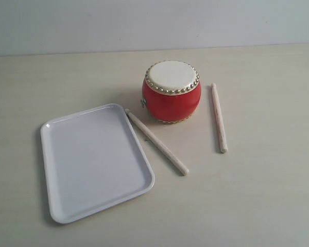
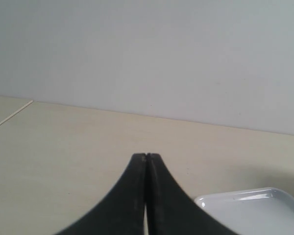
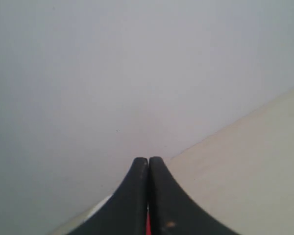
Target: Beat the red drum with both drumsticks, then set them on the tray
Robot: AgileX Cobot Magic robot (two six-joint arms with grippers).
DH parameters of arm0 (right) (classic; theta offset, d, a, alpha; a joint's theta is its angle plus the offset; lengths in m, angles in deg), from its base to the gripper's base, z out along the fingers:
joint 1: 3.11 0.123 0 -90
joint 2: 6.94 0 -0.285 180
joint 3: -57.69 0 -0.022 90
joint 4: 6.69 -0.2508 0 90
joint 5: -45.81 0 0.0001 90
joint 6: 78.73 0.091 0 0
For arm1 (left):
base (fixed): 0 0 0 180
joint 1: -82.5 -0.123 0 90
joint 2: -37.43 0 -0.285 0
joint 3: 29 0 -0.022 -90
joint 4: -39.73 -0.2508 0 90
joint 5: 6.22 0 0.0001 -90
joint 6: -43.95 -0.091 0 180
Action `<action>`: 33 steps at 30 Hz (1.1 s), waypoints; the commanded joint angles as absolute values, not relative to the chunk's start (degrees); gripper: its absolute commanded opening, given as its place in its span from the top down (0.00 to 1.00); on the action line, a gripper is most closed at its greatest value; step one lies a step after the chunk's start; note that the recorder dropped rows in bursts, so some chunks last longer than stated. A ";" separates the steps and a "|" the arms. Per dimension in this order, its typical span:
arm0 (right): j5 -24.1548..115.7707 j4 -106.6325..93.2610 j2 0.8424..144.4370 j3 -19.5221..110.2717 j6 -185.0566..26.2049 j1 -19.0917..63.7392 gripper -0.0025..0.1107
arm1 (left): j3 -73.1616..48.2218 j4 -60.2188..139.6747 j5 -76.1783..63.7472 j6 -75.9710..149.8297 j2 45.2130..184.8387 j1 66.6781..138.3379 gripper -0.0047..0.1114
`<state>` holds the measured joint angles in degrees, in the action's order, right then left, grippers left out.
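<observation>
Both the left claw (image 2: 146,155) and the right claw (image 3: 148,159) are pressed together and empty, off the exterior view. Each must part before it reaches its stick, or it will shove the stick aside. The left stick (image 1: 156,141) lies flat on the bench (image 1: 268,195), one end at the corner of the tray (image 1: 92,159), whose rim may block a finger. The right stick (image 1: 219,118) lies just beside the drum (image 1: 171,92). Both sticks are thin and round, so they may roll.
</observation>
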<state>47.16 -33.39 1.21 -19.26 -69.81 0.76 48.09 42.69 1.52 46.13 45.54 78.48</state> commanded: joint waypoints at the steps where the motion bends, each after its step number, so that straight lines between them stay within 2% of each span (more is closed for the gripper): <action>1: 45.81 -36.70 0.84 -19.52 -63.43 0.48 0.98 | 48.22 43.17 1.35 45.96 45.21 78.77 0.96; 15: 44.51 -38.23 0.84 -19.52 -59.61 0.48 0.98 | 48.22 43.17 1.35 45.96 45.21 78.77 0.96; 20: 50.57 -37.42 0.84 -19.52 -56.93 0.48 0.98 | 48.22 43.17 1.35 45.96 45.21 78.77 0.96; 24: 57.59 -36.54 0.91 -17.92 -64.78 0.48 0.98 | 48.22 43.17 1.35 45.84 45.21 78.77 0.96; 33: 71.09 -36.41 20.36 -2.69 -82.65 0.58 0.98 | 48.22 43.17 0.93 45.70 45.21 78.77 0.96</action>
<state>65.90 -37.03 13.93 -7.74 -75.34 0.76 48.09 42.69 1.52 45.91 45.54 78.48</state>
